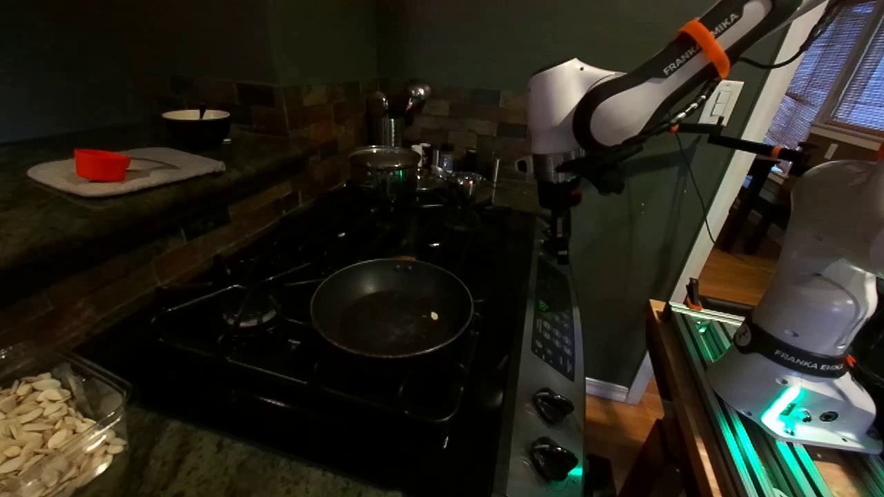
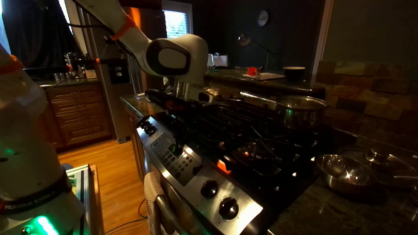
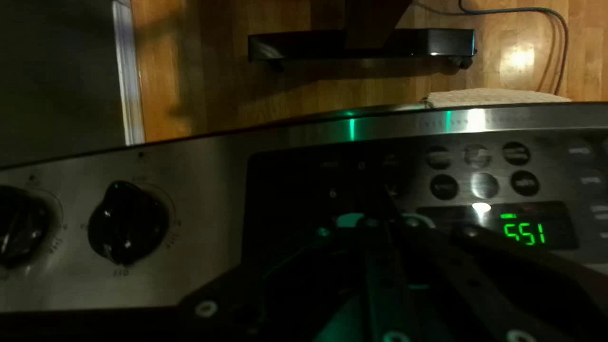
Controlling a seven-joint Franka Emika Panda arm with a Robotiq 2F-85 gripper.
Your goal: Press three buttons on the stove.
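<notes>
Pale seeds [image 1: 48, 421] are filling a clear tub [image 1: 107, 390] on the counter [image 1: 221, 459] at eight o'clock in an exterior view, and past them the black stove [image 1: 345, 435] is stretching across the middle with a dark pan [image 1: 373, 335] resting on it. The robot's base [image 1: 815, 393] is standing toward four o'clock; its arm [image 1: 635, 110] is slanting in from two, bending near its end and pointing its jaws toward six, over the far part of the grey control strip [image 1: 518, 435]. The jaws are sitting pressed together (murk is swallowing much of their outline). In the wrist view they are jutting from six o'clock toward the middle, over a black panel [image 3: 285, 190]; rows of pale-marked buttons [image 3: 444, 186] are lying near them toward three, and a green-lit display [image 3: 525, 232] is glowing between three and four. Shadow is hiding whether they are touching the panel.
</notes>
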